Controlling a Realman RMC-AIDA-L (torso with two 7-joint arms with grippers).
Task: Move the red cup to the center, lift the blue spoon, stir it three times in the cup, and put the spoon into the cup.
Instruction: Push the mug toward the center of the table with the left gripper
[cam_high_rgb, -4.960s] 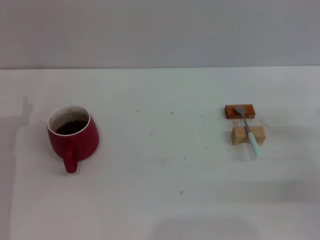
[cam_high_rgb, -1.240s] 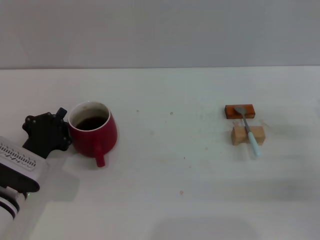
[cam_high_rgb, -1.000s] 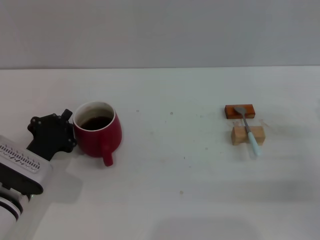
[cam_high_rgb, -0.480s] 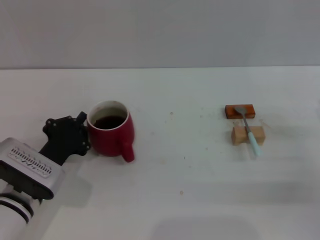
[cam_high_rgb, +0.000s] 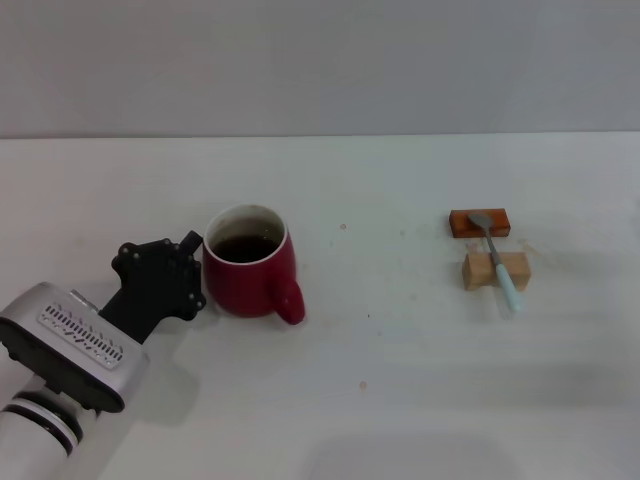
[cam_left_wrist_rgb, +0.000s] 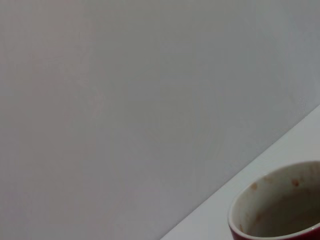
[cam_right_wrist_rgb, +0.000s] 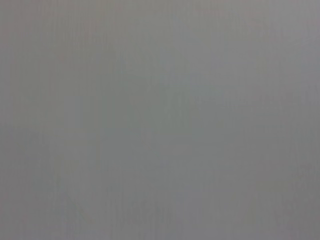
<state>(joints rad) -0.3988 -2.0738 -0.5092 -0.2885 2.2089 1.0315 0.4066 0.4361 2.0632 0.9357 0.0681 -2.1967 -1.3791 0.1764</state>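
In the head view, your left gripper (cam_high_rgb: 195, 275) presses against the red cup (cam_high_rgb: 250, 275); the cup has slid rightward since a moment ago, so centring is under way, with its fingers closed. The blue spoon (cam_high_rgb: 500, 265) lies well beyond the cup, across the two blocks (cam_high_rgb: 495, 270). The left wrist view shows only the cup's rim (cam_left_wrist_rgb: 280, 205) just ahead; the right wrist view shows nothing.

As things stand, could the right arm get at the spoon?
Probably yes. The spoon lies in the open on the robot's right, propped across two small blocks, with nothing over it. The cup and left gripper sit well to the left. The right arm itself is out of view, so reach is unconfirmed.
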